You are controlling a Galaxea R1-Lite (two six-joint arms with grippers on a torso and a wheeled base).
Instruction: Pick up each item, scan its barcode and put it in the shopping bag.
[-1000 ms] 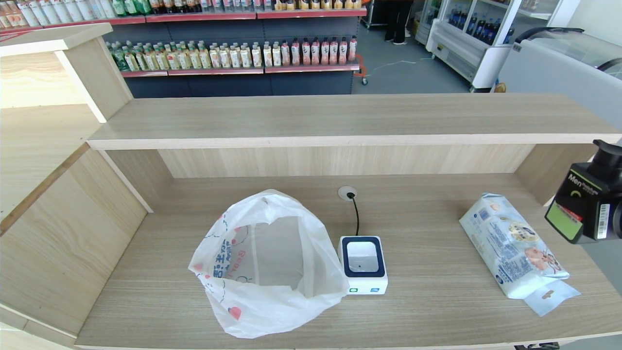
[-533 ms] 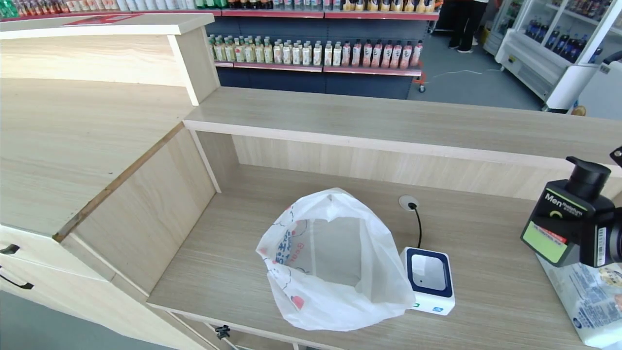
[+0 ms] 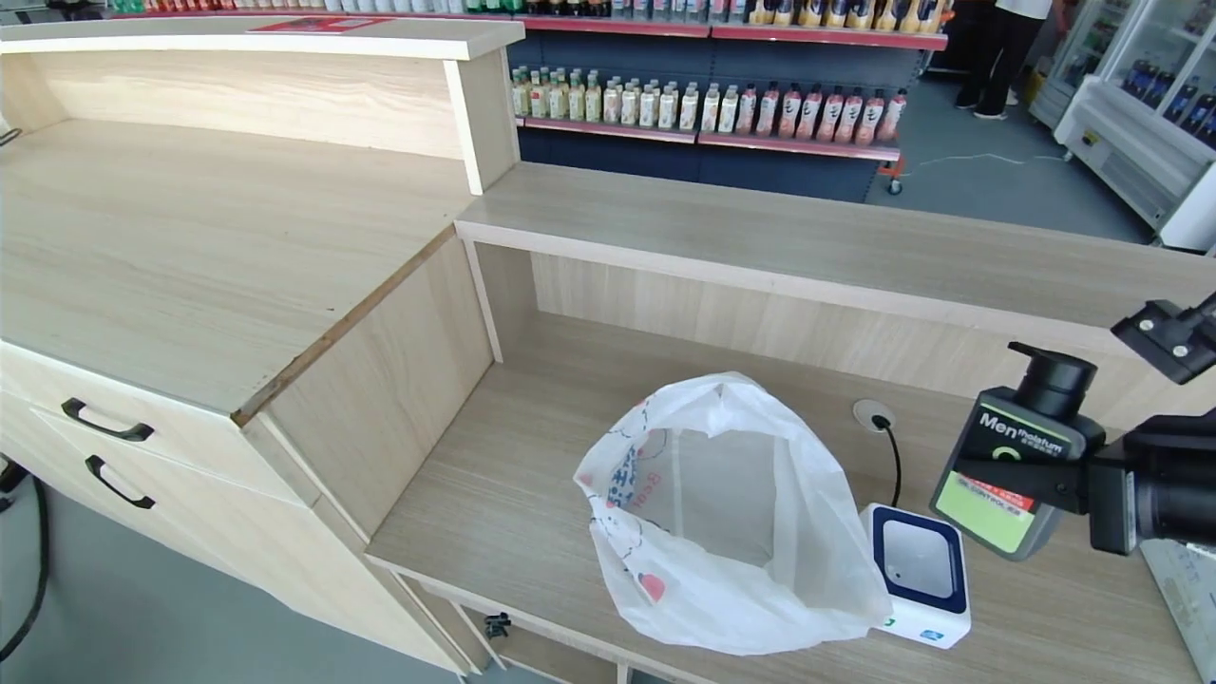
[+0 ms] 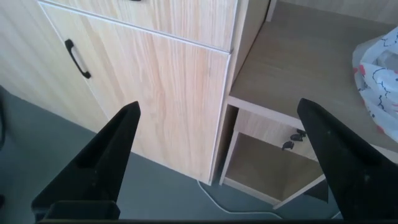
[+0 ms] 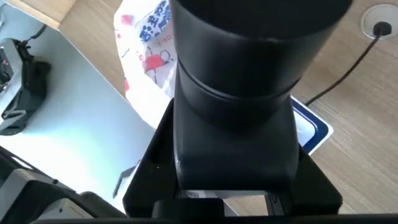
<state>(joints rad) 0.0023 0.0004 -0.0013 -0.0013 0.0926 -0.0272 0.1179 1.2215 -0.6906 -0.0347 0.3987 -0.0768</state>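
Jaws of the right gripper are clamped on a black pump bottle, one finger crossing its label. The bottle hangs tilted in the air, higher than the scanner and just to its right, not touching it. Jaws of the left gripper stand wide apart with nothing between them, over a cupboard front and grey floor, well left of the scanner and above desk level.

The shopping bag stands with its mouth open upward, its right wall touching the scanner's left side. Bare desk lies between the bag and the side panel farther left. Behind the scanner its cable runs to a round grommet, and beyond that a raised ledge overhangs the desk's back wall.

A pale packet, right of the scanner, is cut off by the picture's edge and its kind cannot be made out. In the right wrist view the bottle covers most of the scanner, leaving one corner. The bottle's base shows below the gripper's finger in the head view.

Light wood-grain surfaces throughout; drawers with black handles far left of the scanner; shop shelves of bottles behind.
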